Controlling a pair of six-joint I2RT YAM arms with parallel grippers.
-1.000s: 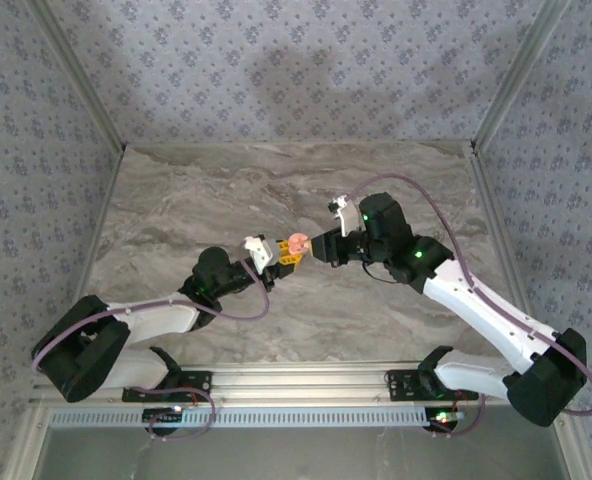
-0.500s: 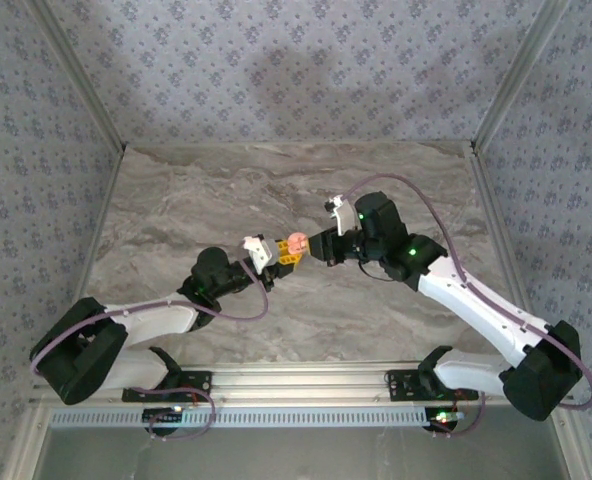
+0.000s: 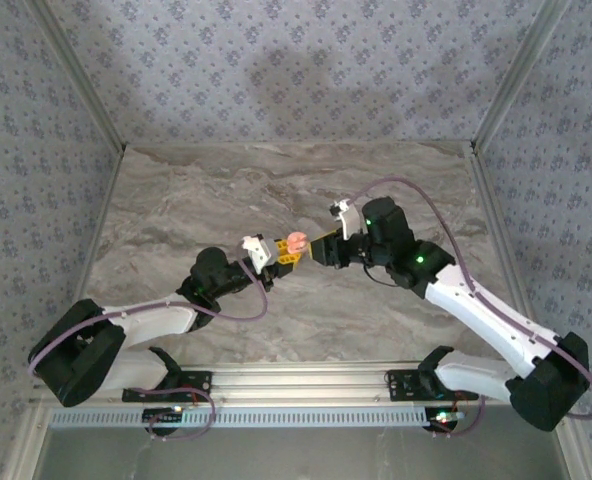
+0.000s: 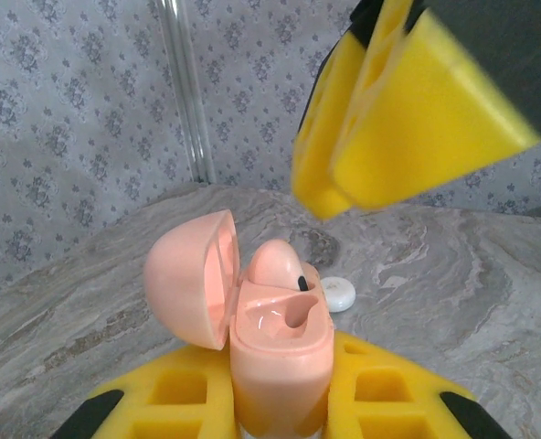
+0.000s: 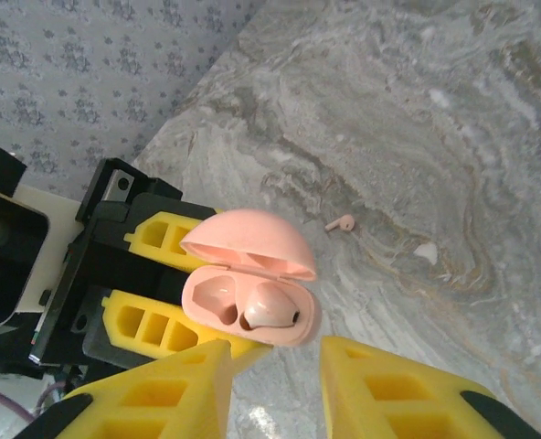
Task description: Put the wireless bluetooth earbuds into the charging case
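Pink plastic marked out the charging case (image 3: 296, 241), which sat near the middle of the grey marbled tabletop (image 3: 176, 200) in the top view. The left gripper (image 3: 284, 252) reached in from the case's 8 o'clock. Its yellow fingers (image 4: 161, 402) were pressed against both sides of the case's base, pinching it upright.

The case stood open. In the left wrist view the domed lid (image 4: 190, 279) was swung out to 9 o'clock of the base. In the right wrist view it lay at 12 o'clock. One well held the seated earbud (image 5: 269, 309), pale pink with a small dark spot on its edge. The well just beside it, at its 9 o'clock in the right wrist view, was bare and glossy.

The right gripper (image 5: 275, 375) hovered at the case's 3 o'clock in the top view, close to it but not touching. Its yellow fingers (image 5: 161, 402) were spread, with bare tabletop showing through the gap and nothing between them.

The loose earbud (image 5: 341, 222) lay on the tabletop at about 2 o'clock of the case in the right wrist view, apart from it. A small round white puck (image 4: 339, 294) rested on the tabletop just past the case, at its 2 o'clock in the left wrist view.
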